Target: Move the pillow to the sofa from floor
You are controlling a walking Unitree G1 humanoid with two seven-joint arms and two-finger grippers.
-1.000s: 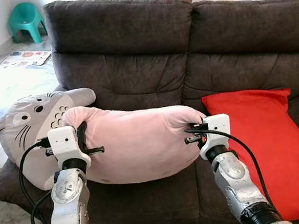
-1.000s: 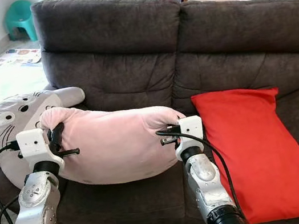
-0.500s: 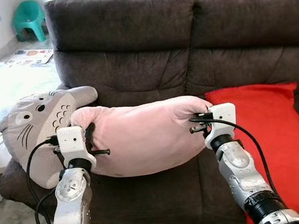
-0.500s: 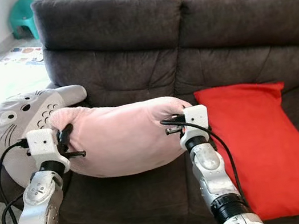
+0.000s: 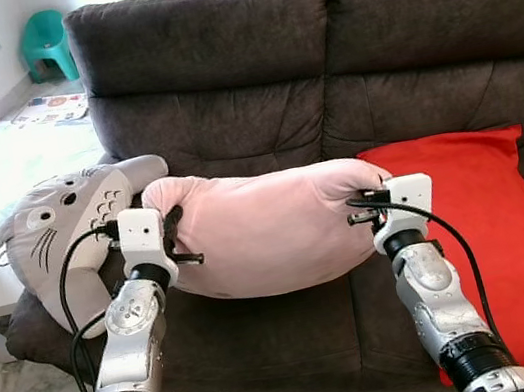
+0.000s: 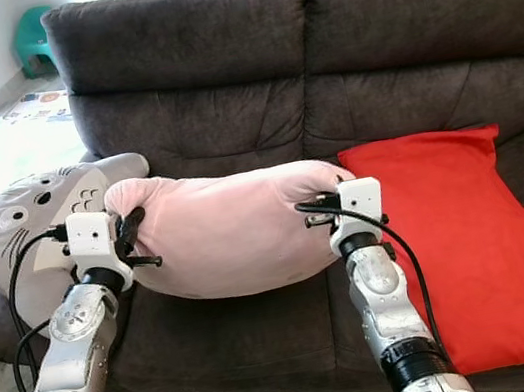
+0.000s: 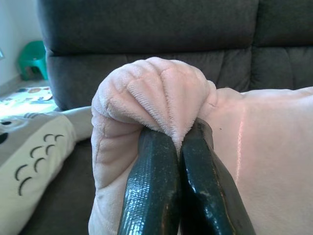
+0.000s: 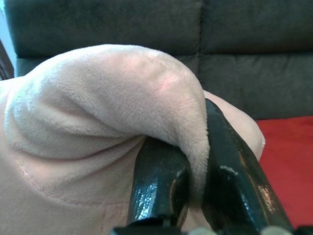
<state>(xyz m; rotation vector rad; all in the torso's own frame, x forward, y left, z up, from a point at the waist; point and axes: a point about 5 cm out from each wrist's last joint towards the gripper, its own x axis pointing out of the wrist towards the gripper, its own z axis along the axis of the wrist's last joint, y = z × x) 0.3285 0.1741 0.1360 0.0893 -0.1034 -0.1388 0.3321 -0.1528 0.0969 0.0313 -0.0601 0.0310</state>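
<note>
- The sofa [image 5: 222, 81] stands in front of me, dark grey, two seats wide; its near edge is just beyond my arms, and the far backrest rises behind everything else.
- The red cushion [image 5: 481, 228] lies on the right seat, stretching from the backrest toward the near edge; it is just beside my right arm, and I cannot tell whether the pink cloth touches it.
- The pink pillow [image 5: 268, 230] is the thing I carry; it hangs between my two grippers over the left seat and the middle seam, sagging in the centre; whether its underside already rests on the seat I cannot tell.
- A grey cat-faced plush pillow [image 5: 58, 217] leans at the sofa's left end, just beside the pink pillow's left corner.
- My left gripper [image 7: 178, 147] is clamped on the pillow's left corner, a fold of plush squeezed between the fingers; my right gripper [image 8: 193, 161] pinches the right corner the same way.
- As I judge it, the lift from the floor is done and the pillow is over the sofa; what is left is to lower it onto the seat, let both corners go, and draw my arms back.
</note>
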